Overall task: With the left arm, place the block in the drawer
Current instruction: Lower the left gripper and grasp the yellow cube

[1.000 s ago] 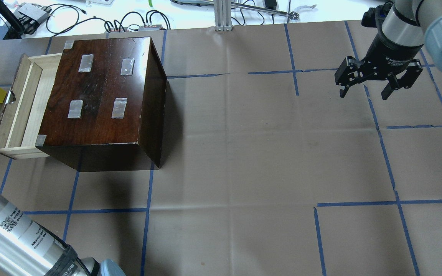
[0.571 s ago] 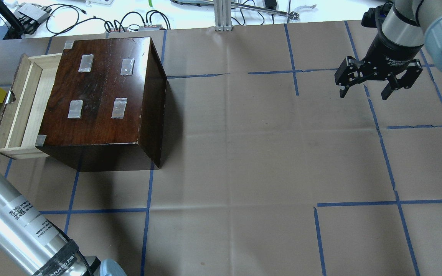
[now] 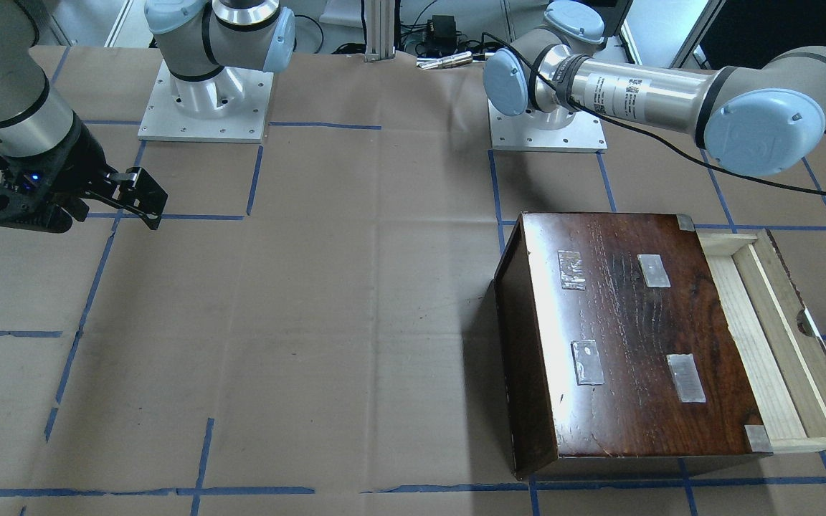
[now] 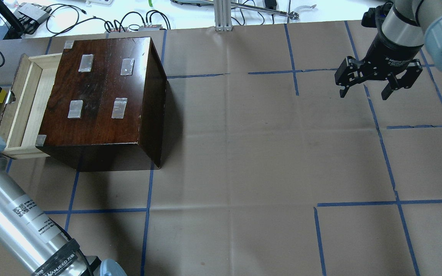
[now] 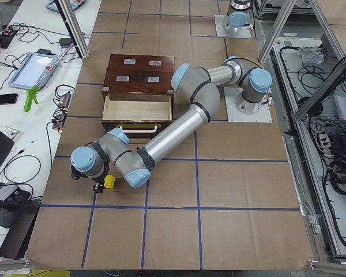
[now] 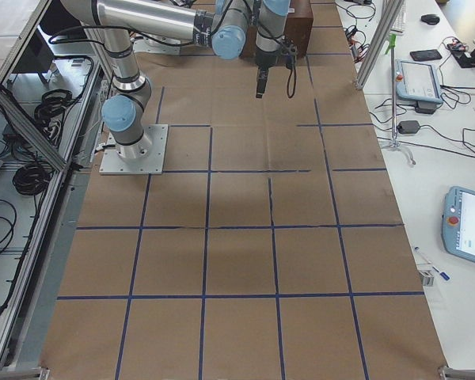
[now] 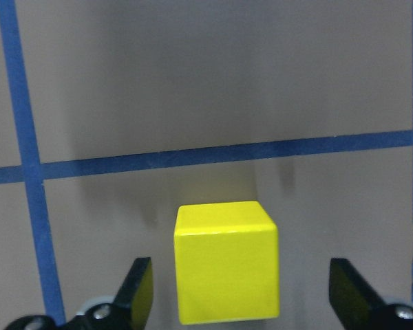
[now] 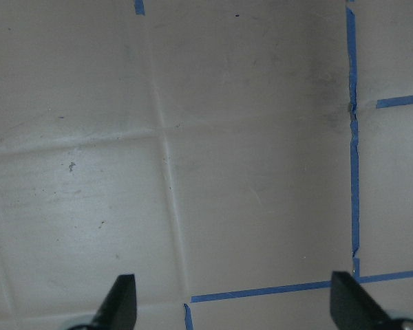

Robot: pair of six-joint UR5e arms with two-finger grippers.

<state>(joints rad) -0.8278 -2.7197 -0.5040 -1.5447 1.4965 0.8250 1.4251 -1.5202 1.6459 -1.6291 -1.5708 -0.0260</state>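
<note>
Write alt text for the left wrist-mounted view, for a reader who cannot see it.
A yellow block sits on brown paper between the black fingers of the open left gripper, touching neither finger. Behind and left of it, blue tape lines cross the paper.

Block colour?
Bright yellow block; clearest in the left wrist-mounted view.
</note>
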